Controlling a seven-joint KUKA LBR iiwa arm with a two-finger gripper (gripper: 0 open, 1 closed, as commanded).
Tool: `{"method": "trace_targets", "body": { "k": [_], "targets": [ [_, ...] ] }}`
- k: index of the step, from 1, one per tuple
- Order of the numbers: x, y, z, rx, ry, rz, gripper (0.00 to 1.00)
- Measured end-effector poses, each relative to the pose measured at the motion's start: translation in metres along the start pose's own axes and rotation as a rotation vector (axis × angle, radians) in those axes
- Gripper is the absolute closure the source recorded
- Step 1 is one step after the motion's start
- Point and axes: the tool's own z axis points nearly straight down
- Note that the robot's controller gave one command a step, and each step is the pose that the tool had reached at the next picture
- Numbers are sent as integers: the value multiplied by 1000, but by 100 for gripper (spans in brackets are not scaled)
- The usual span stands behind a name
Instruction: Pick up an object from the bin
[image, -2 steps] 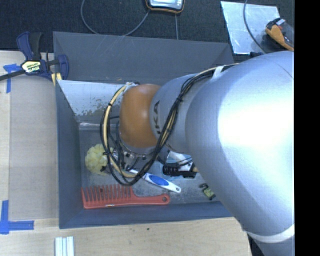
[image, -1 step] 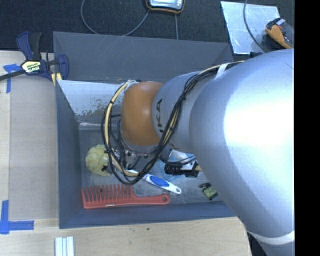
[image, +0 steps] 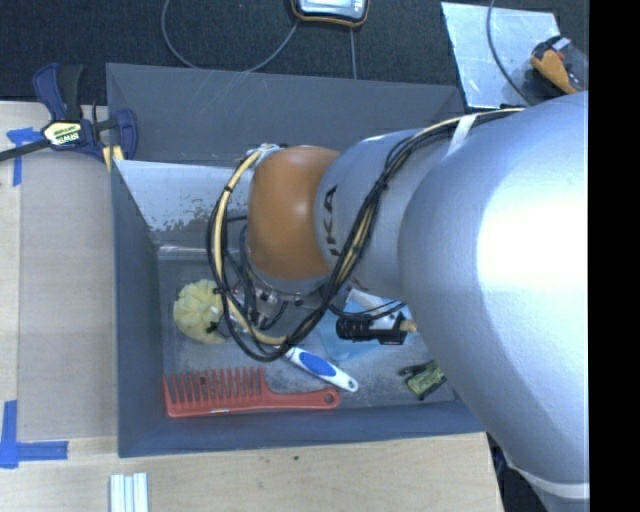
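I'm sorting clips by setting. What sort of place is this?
Likely a robotics lab picking station: a cabled robot arm over a grey metal bin holding a toothbrush and red comb.

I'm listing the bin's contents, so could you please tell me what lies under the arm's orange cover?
Peeking out around it: a yellow fuzzy ball to its left, a blue-and-white brush and a red comb below. The bin floor directly beneath is covered by the arm.

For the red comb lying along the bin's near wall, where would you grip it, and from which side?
Probably grip the red comb by its toothless handle, coming from straight above and closing across the narrow width. It lies flat on the floor, and the toothed end is wider.
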Motion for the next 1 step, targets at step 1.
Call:
{"method": "trace_targets", "body": {
  "k": [1],
  "targets": [
    [0, 0, -22, -1, -1, -1, 100]
  ]
}}
